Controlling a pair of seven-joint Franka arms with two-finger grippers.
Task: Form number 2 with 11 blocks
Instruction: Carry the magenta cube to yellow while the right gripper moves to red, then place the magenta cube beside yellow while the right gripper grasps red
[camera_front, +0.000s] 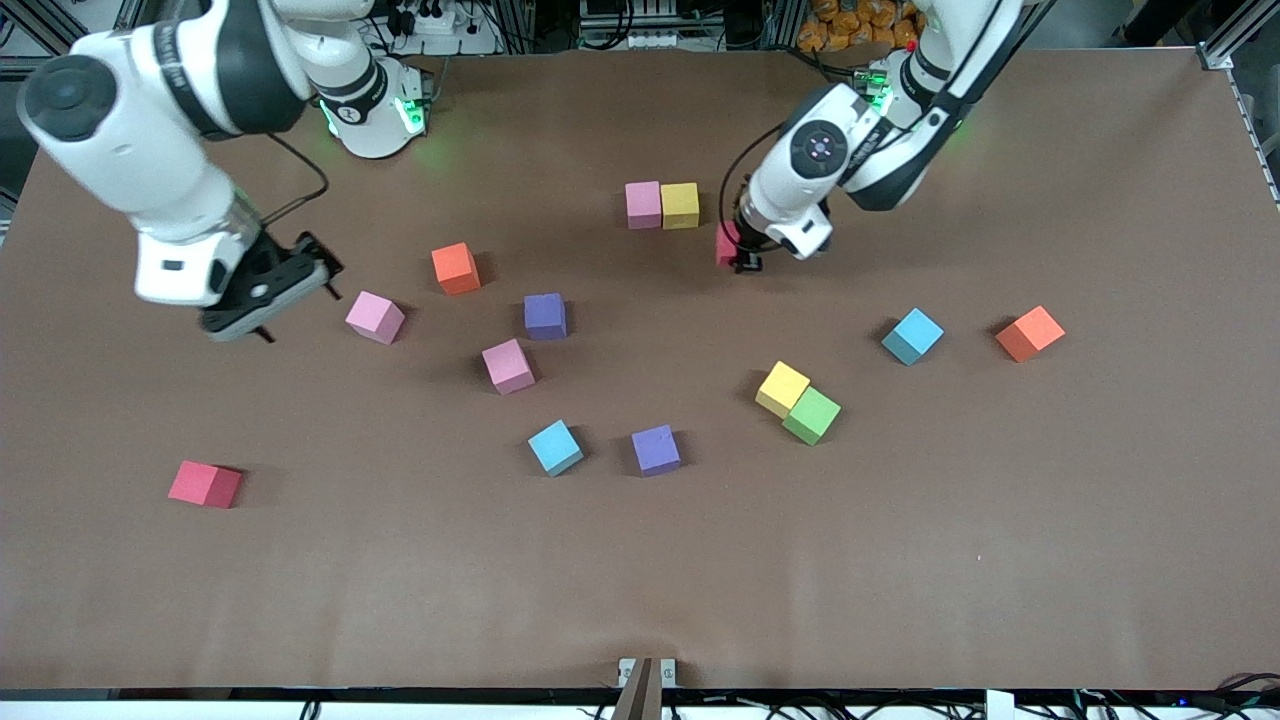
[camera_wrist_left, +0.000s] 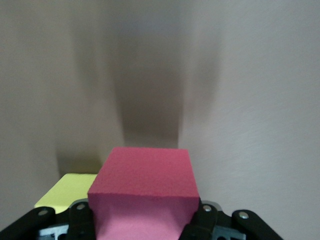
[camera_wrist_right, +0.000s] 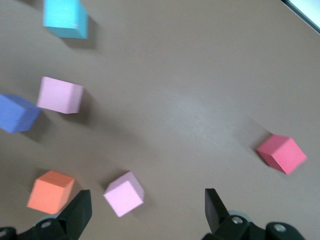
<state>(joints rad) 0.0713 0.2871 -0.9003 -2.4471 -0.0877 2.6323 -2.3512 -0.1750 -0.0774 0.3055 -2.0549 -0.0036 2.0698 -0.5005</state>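
Observation:
My left gripper (camera_front: 736, 256) is shut on a red block (camera_front: 727, 243) (camera_wrist_left: 145, 182), low over the table beside the yellow block (camera_front: 680, 205) (camera_wrist_left: 66, 189) of a touching pink (camera_front: 643, 204) and yellow pair. My right gripper (camera_front: 300, 314) (camera_wrist_right: 146, 207) hangs open above a loose pink block (camera_front: 375, 317) (camera_wrist_right: 124, 193), which lies between its fingers but closer to one. Scattered blocks: pink (camera_front: 508, 366), purple (camera_front: 545, 316), purple (camera_front: 656, 449), light blue (camera_front: 555, 447), light blue (camera_front: 912, 336), yellow (camera_front: 782, 388) touching green (camera_front: 811, 415), and red (camera_front: 205, 484) (camera_wrist_right: 281, 153).
Two orange cubes lie among the blocks, one (camera_front: 456, 268) near the right gripper and one (camera_front: 1030, 333) toward the left arm's end. The brown table (camera_front: 900, 560) has bare surface along the edge nearest the front camera.

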